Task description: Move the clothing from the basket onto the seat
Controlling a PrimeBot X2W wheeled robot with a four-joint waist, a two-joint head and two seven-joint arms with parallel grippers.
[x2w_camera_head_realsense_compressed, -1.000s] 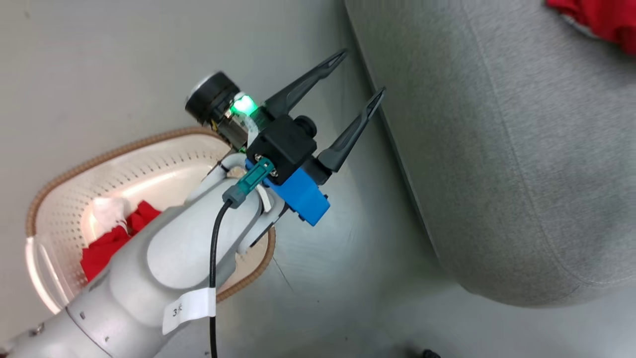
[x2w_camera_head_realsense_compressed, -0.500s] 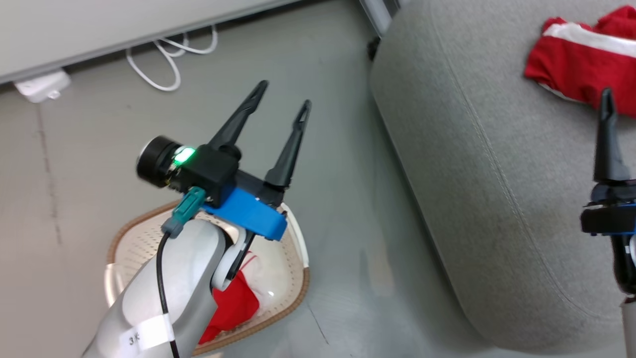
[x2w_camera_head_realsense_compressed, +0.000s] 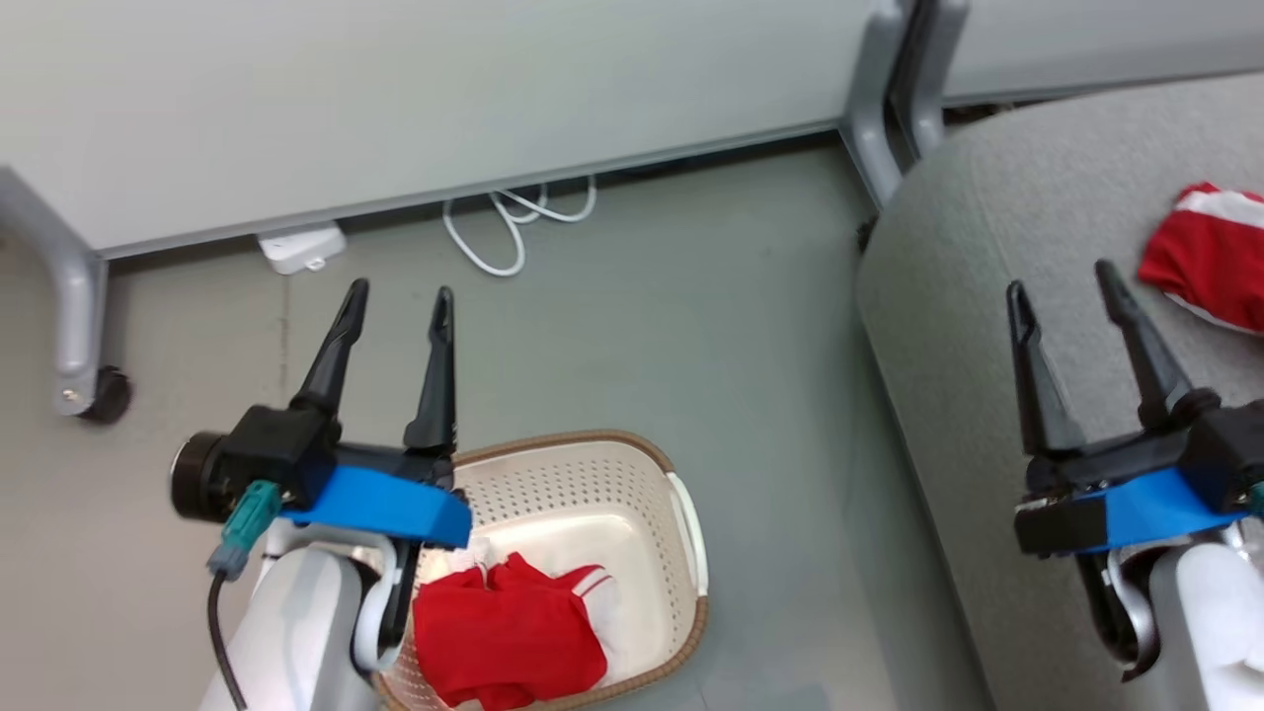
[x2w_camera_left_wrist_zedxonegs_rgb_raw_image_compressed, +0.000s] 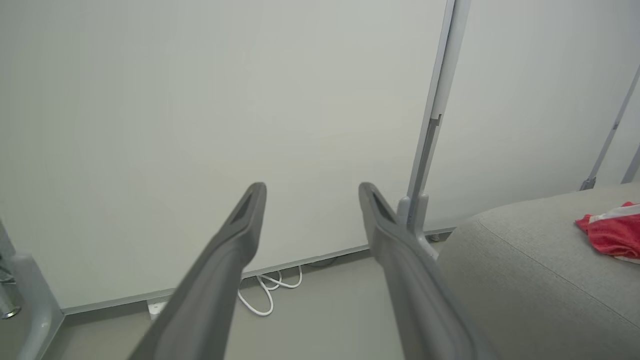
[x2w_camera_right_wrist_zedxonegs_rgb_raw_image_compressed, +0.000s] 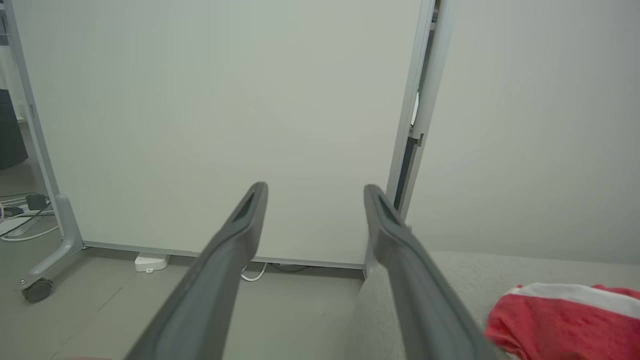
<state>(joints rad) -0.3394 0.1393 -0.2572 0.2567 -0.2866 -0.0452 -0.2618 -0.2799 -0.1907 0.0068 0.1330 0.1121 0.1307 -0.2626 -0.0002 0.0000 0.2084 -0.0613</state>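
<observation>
Left claw (x2w_camera_head_realsense_compressed: 401, 290), right claw (x2w_camera_head_realsense_compressed: 1060, 277): I am holding both wide, empty, ready for clothes (x2w_camera_head_realsense_compressed: 509, 632) in the basket (x2w_camera_head_realsense_compressed: 592, 439).

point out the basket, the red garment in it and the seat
basket (x2w_camera_head_realsense_compressed: 563, 484), head view, perforated back wall
red garment (x2w_camera_head_realsense_compressed: 504, 632), head view, middle of the fabric
seat (x2w_camera_head_realsense_compressed: 973, 257), head view, bare grey top near its left edge

Left gripper (x2w_camera_head_realsense_compressed: 401, 290) — black fingers (x2w_camera_head_realsense_compressed: 331, 360), blue mount (x2w_camera_head_realsense_compressed: 380, 499)
</observation>
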